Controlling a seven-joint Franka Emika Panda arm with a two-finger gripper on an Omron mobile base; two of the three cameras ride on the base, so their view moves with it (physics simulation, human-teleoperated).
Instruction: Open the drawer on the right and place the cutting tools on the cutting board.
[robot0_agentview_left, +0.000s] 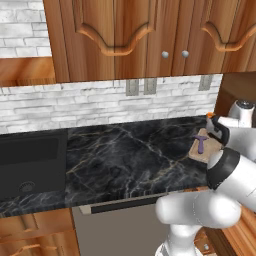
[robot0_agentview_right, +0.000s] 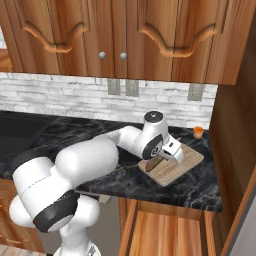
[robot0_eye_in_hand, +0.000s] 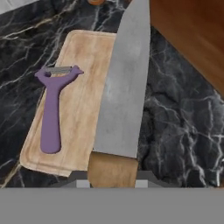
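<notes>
A purple-handled T-shaped peeler (robot0_eye_in_hand: 52, 109) lies flat on the light tan cutting board (robot0_eye_in_hand: 85, 65). My gripper (robot0_eye_in_hand: 111, 179) is shut on the brown wooden handle of a knife (robot0_eye_in_hand: 124, 87), whose broad grey blade reaches out over the board's right edge and the dark counter. In the right base view the gripper (robot0_agentview_right: 159, 162) hangs just above the near-left end of the board (robot0_agentview_right: 185, 162). The left base view shows the peeler (robot0_agentview_left: 200, 142) on the board (robot0_agentview_left: 212, 149) behind my arm. Below the counter the drawer (robot0_agentview_right: 165, 232) stands pulled out, its orange-wood inside showing.
A small orange cup (robot0_agentview_right: 198, 131) stands on the black marble counter (robot0_agentview_right: 75, 130) behind the board. A tall wooden side panel (robot0_agentview_right: 235, 150) closes the right end. A dark sink (robot0_agentview_left: 30, 160) lies far left. Carved upper cabinets (robot0_agentview_right: 115, 35) hang overhead.
</notes>
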